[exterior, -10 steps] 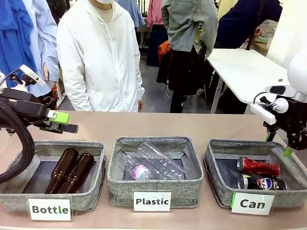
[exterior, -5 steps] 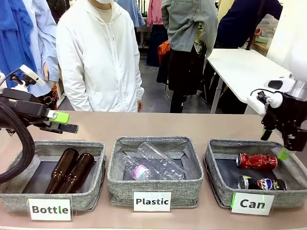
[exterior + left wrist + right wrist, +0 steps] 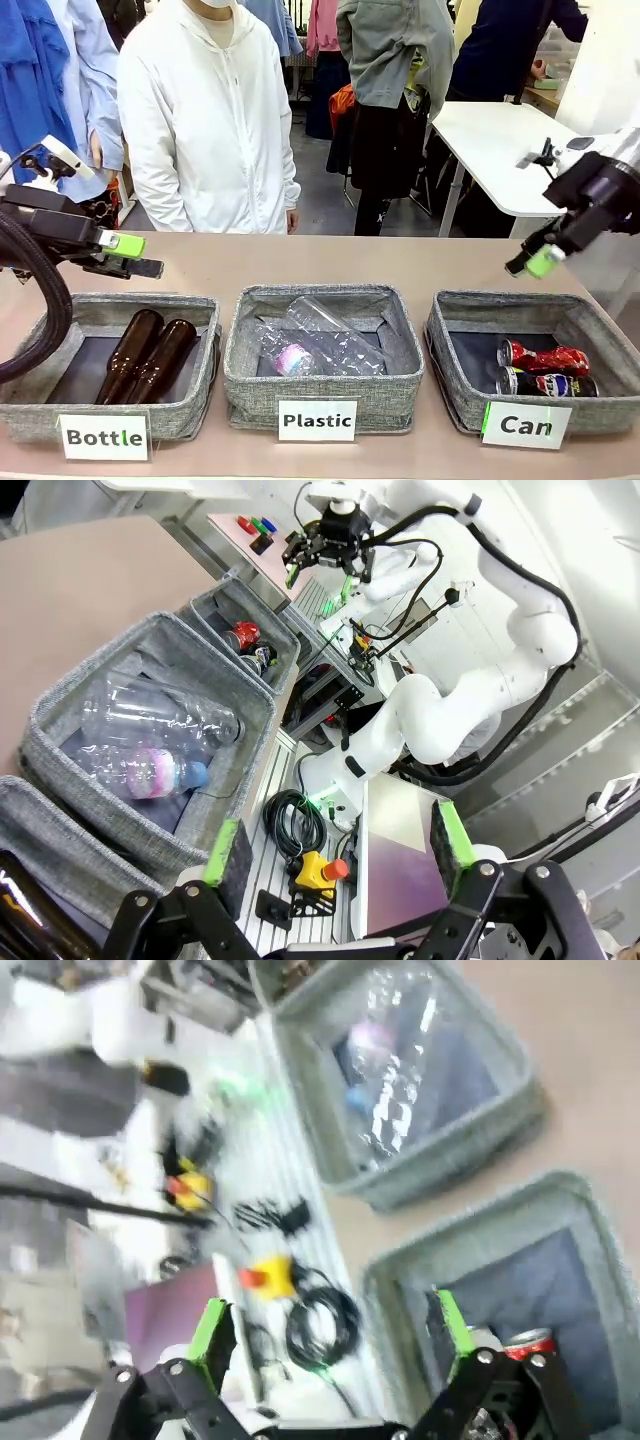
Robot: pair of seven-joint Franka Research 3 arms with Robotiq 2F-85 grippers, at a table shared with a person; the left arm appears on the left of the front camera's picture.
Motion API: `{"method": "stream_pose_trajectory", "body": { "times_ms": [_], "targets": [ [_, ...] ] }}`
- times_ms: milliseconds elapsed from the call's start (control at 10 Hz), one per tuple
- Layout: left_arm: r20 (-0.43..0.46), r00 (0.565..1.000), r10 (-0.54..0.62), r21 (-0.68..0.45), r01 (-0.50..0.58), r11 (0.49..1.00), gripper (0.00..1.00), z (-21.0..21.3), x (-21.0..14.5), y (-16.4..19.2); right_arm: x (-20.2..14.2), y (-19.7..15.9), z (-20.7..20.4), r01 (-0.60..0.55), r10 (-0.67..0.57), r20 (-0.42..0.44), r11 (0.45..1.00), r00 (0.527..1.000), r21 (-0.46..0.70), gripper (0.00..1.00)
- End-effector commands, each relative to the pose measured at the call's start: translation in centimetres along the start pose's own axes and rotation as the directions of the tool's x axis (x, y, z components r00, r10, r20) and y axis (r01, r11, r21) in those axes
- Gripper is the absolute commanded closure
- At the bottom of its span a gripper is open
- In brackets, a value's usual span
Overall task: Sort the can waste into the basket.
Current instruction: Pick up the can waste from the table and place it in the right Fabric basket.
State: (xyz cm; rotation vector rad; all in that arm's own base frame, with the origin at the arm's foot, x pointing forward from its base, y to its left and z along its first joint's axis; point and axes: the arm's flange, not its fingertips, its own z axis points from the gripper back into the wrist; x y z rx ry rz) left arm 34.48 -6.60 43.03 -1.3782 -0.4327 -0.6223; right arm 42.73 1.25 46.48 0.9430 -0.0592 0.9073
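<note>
Two crushed cans lie in the grey basket (image 3: 441, 335) labelled "Can" at the right: a red can (image 3: 545, 357) and, in front of it, a dark can (image 3: 548, 384) with a red-white-blue logo. My right gripper (image 3: 527, 268) hangs open and tilted above the basket's far rim, with nothing between its fingers. Its wrist view looks down past its own open gripper (image 3: 330, 1325) to the basket (image 3: 400, 1270) and the red can (image 3: 520, 1340). My left gripper (image 3: 140, 256) stands open and unladen above the "Bottle" bin; in its wrist view it (image 3: 335, 845) is open too, with both cans (image 3: 250, 645) far off.
The left bin (image 3: 30, 395) labelled "Bottle" holds two brown glass bottles (image 3: 145, 358). The middle bin (image 3: 235, 370) labelled "Plastic" holds clear plastic bottles (image 3: 320, 345). A person in a white jacket (image 3: 210, 120) stands at the table's far edge.
My right gripper opened wider, rose out of the "Can" basket and tilted toward the left. The red can settled lower beside the dark can. The left arm stayed put.
</note>
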Motion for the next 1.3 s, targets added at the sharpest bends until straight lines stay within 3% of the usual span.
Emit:
{"method": "stream_pose_trajectory", "body": {
  "times_ms": [0,100,200,300,400,1200],
  "targets": [
    [0.013,1.000,0.002,0.001,-0.002,1.000,0.06,0.0,0.1,-0.2,2.4,-1.8,1.1,0.386,-0.714,0.483,0.689,0.507,0.613,0.00],
    [0.013,1.000,0.002,0.001,-0.002,1.000,0.06,0.0,0.1,-0.2,2.6,-2.6,1.1,0.419,-0.788,0.437,0.606,0.434,0.676,0.00],
    [0.013,1.000,0.002,0.001,-0.002,1.000,0.06,0.0,0.1,-0.2,2.7,-3.1,1.0,0.442,-0.824,0.424,0.562,0.376,0.699,0.00],
    [0.013,1.000,0.002,0.001,-0.002,1.000,0.06,0.0,0.1,-0.2,2.9,-3.6,1.0,0.484,-0.829,0.459,0.559,0.319,0.673,0.00],
    [0.013,1.000,0.002,0.001,-0.002,1.000,0.06,0.0,0.1,-0.2,1.4,-3.8,0.9,0.344,-0.394,0.179,0.904,0.902,0.255,0.00],
    [0.013,1.000,0.002,0.001,-0.002,1.000,0.06,0.0,0.1,-0.2,1.4,-3.8,0.9,0.344,-0.394,0.179,0.904,0.902,0.255,0.00]
  ]
}}
